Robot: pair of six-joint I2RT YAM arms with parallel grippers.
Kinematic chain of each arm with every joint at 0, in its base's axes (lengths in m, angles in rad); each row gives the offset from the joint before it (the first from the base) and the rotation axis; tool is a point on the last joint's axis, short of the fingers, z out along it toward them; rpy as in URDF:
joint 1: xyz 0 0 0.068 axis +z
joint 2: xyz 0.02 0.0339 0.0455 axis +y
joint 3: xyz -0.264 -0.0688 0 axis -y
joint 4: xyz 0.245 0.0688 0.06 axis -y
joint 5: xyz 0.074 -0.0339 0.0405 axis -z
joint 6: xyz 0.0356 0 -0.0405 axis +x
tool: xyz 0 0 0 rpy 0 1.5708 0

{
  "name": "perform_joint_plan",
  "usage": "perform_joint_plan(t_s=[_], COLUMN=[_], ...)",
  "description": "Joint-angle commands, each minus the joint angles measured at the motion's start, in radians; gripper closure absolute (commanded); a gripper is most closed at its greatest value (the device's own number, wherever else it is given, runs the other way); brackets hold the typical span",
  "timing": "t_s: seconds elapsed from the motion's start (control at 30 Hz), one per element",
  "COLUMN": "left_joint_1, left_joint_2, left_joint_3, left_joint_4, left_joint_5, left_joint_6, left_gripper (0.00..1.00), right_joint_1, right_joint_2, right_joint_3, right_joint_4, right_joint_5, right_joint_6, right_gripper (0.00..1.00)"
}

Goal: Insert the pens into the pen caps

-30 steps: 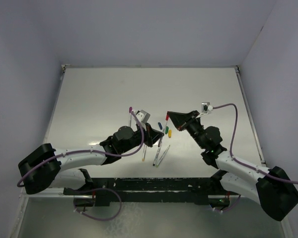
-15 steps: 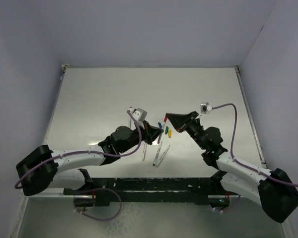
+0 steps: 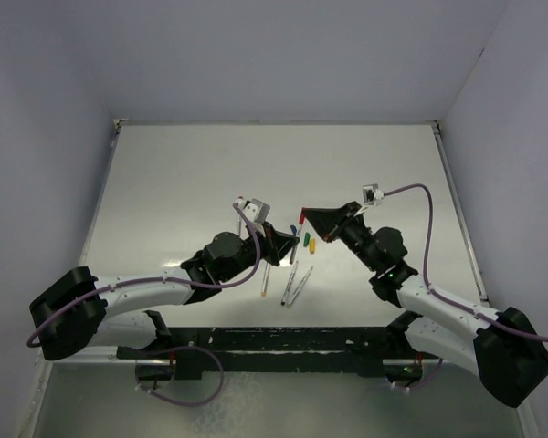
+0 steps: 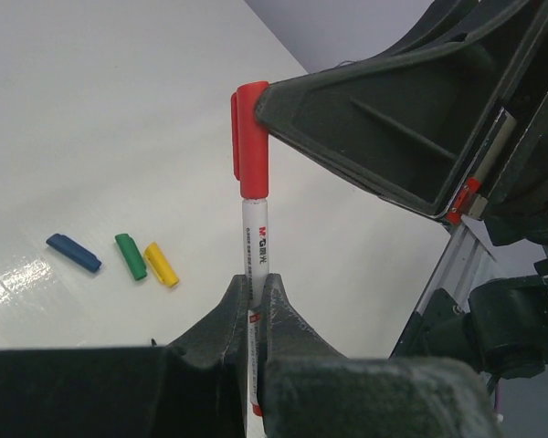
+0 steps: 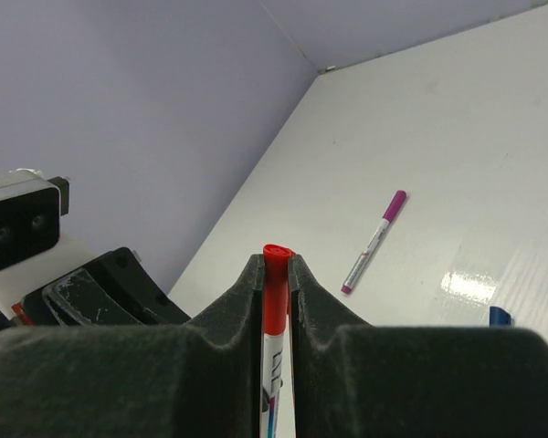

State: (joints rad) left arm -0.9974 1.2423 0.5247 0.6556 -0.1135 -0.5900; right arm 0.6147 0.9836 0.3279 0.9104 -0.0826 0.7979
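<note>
Both arms are built alike: the left arm (image 3: 151,290) at the lower left of the overhead view and the right arm (image 3: 443,308) at the lower right have glossy white shells between bulky black joints; a purple cable (image 3: 426,239) trails from each; a small pale camera box (image 3: 373,194) sits by each wrist; in the wrist views the left gripper (image 4: 253,290) and right gripper (image 5: 276,272) show matte black, wedge-shaped fingers (image 5: 228,319) with a grainy surface; a small red tab (image 4: 463,198) marks the right gripper's frame, at the right of the left wrist view.
</note>
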Motion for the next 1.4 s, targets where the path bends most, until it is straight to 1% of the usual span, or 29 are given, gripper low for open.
perform_joint_plan(t_s=[0.0,0.13,0.27,0.4,0.57,0.77,0.97,1.1,1.13,1.2,1.3,1.33,1.37], left_joint_1=[0.005,0.013,0.051,0.09,0.112,0.125,0.128,0.139,0.148,0.178,0.247,0.27,0.287], left_joint_2=[-0.027,-0.031,-0.038,-0.046,-0.048,-0.04,-0.054,-0.063,-0.062,-0.052,0.005,0.028,0.051], left_joint_3=[0.035,0.059,0.079,0.089,0.105,0.124,0.115,0.124,0.126,0.143,0.193,0.207,0.22], left_joint_4=[0.145,0.147,0.163,0.174,0.174,0.175,0.119,0.001,-0.027,-0.118,-0.282,-0.324,-0.355], left_joint_5=[-0.062,-0.087,-0.058,-0.03,-0.017,0.0,-0.033,-0.096,-0.11,-0.128,-0.133,-0.13,-0.129], left_joint_6=[0.019,0.055,0.065,0.056,0.068,0.077,0.092,0.098,0.099,0.09,0.064,0.06,0.057], left_gripper=[1.0,1.0,1.0,1.0,1.0,1.0,1.0,1.0,1.0,1.0,1.0,1.0,1.0], right_joint_1=[0.008,0.019,0.038,0.046,0.072,0.101,0.112,0.111,0.112,0.112,0.112,0.112,0.112], right_joint_2=[0.041,0.068,0.074,0.072,0.095,0.142,0.135,0.11,0.104,0.093,0.077,0.072,0.066], right_joint_3=[0.032,0.063,0.073,0.062,0.07,0.075,0.073,0.088,0.095,0.113,0.142,0.152,0.163], right_joint_4=[-0.117,-0.215,-0.296,-0.328,-0.377,-0.376,-0.378,-0.433,-0.455,-0.508,-0.592,-0.617,-0.649], right_joint_5=[-0.114,-0.142,-0.131,-0.123,-0.109,-0.099,-0.045,0.027,0.05,0.093,0.164,0.184,0.204], right_joint_6=[-0.065,-0.101,-0.137,-0.143,-0.16,-0.157,-0.15,-0.149,-0.15,-0.156,-0.163,-0.166,-0.166], right_gripper=[1.0,1.0,1.0,1.0,1.0,1.0,1.0,1.0,0.98,0.88,0.8,0.75,0.69])
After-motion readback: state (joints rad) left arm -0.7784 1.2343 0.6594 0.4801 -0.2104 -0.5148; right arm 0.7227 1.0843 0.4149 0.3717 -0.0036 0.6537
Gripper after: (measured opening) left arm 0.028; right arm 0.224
